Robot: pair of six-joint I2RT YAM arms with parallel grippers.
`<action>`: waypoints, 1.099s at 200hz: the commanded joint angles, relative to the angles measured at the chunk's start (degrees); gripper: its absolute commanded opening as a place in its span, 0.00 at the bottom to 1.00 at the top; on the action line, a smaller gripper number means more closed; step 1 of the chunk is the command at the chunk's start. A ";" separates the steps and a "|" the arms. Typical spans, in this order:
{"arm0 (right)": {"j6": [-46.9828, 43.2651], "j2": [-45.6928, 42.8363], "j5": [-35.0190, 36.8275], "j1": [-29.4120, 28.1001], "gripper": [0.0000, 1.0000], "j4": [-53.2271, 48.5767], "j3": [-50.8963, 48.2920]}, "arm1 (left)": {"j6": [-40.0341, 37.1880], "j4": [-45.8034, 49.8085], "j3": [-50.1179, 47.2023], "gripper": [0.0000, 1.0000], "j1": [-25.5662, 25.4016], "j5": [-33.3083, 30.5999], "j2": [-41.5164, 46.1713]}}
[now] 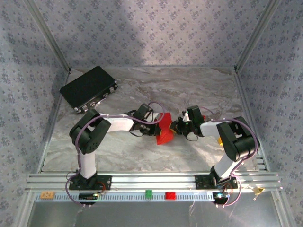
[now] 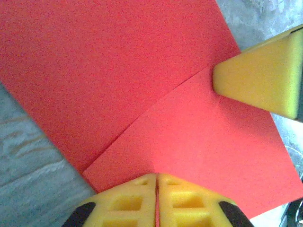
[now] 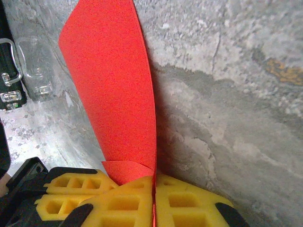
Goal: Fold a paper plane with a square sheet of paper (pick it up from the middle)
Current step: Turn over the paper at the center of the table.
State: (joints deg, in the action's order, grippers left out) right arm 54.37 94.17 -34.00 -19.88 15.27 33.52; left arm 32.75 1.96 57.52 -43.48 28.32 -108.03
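The red square sheet of paper (image 1: 165, 130) is folded and held up on edge at mid-table between my two grippers. My left gripper (image 1: 158, 126) comes in from the left and the right gripper (image 1: 176, 127) from the right. In the left wrist view the left gripper (image 2: 156, 176) is shut on the sheet's near edge, and a folded flap crosses the sheet (image 2: 118, 71). A yellow right finger (image 2: 255, 78) touches the sheet's far side. In the right wrist view the right gripper (image 3: 154, 178) is shut on the upright sheet (image 3: 113, 85), with the left fingers (image 3: 71, 188) close beside it.
A big flat black box (image 1: 88, 88) lies at the back left, and its corner (image 3: 7, 90) is in the right wrist view. Small orange (image 1: 46, 194), green (image 1: 148, 193) and red (image 1: 170, 195) blocks sit on the front rail. Patterned walls enclose three sides of the table.
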 commanded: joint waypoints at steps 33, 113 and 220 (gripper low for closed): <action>-3.71 -5.51 0.75 0.61 0.08 -4.20 0.24 | -0.62 2.02 -1.81 0.26 0.25 -4.25 9.23; -16.61 -17.05 16.71 -3.10 0.07 -28.52 9.78 | 0.06 0.86 -9.00 0.39 1.14 -15.80 24.04; -25.98 -15.99 59.26 -19.16 0.06 -52.35 25.02 | 1.30 2.92 -15.55 0.65 3.94 -28.76 38.88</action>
State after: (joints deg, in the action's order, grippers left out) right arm 31.35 75.81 8.97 -35.62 -27.05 54.11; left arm 32.95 3.44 43.68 -40.62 5.32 -72.53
